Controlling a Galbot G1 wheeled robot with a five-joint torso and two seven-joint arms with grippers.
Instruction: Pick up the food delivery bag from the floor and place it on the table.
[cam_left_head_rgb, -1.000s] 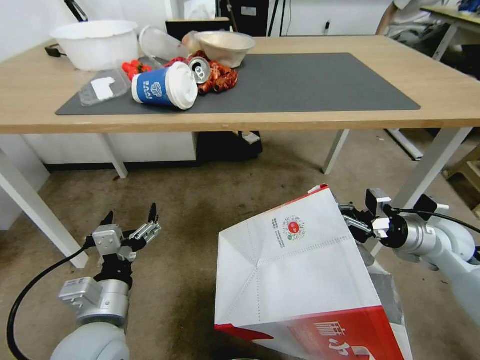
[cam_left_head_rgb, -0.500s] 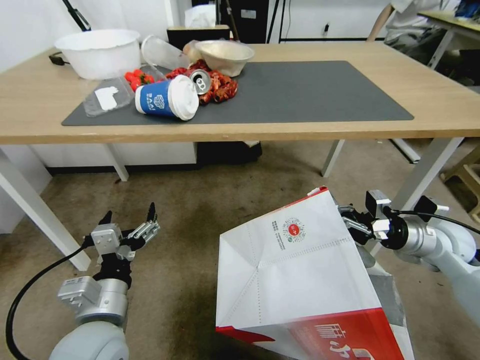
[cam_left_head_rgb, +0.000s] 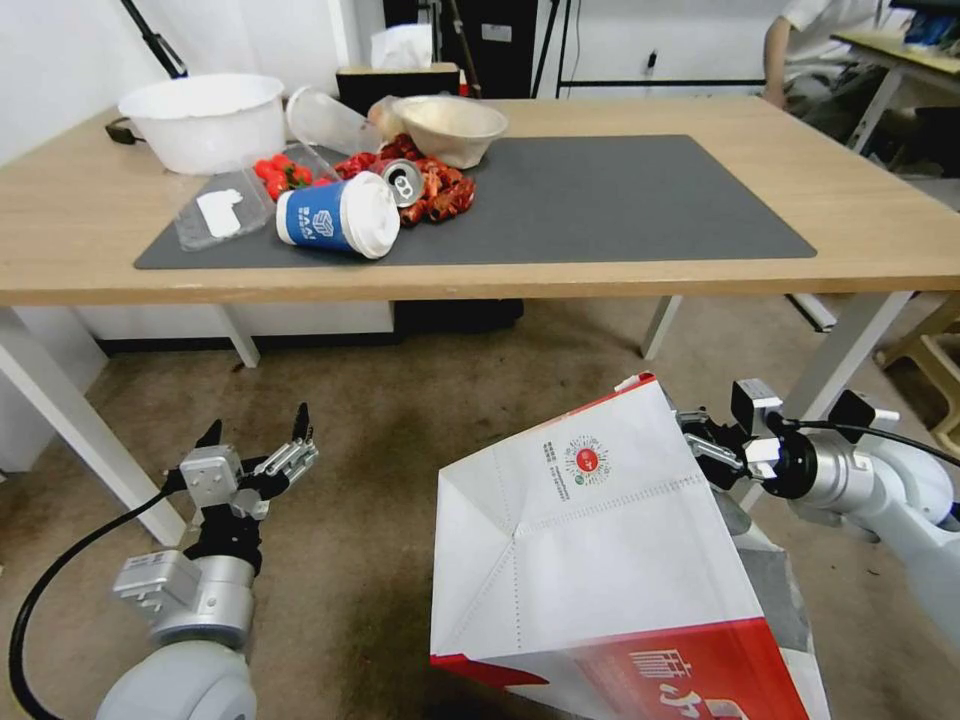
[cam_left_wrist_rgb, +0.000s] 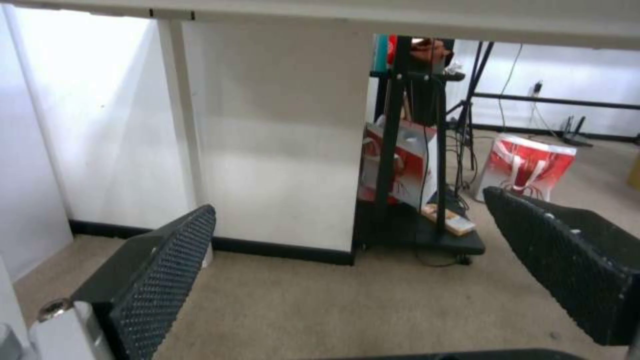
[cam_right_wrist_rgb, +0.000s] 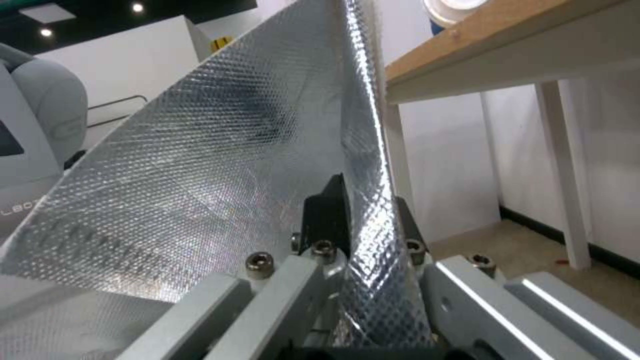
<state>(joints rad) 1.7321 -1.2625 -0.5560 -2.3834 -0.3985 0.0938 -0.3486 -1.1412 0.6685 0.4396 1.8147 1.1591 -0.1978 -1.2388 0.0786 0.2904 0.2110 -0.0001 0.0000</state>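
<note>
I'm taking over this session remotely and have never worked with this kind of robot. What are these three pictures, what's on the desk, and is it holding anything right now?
The wide picture comes from a camera on the robot's head, looking down past its two arms. The other two come from cameras on each wrist.

The right gripper is shut on the upper edge of the food delivery bag, a big white paper bag with a red band. In the right wrist view its fingers pinch the bag's silver foil lining. The bag is tilted and low, below the table.

The left gripper is open and holds nothing, low over the floor. Its two black pads frame the left wrist view.

On the table's dark mat lie a tipped blue cup, a can, red crayfish shells, strawberries, bowls and clear containers.
</note>
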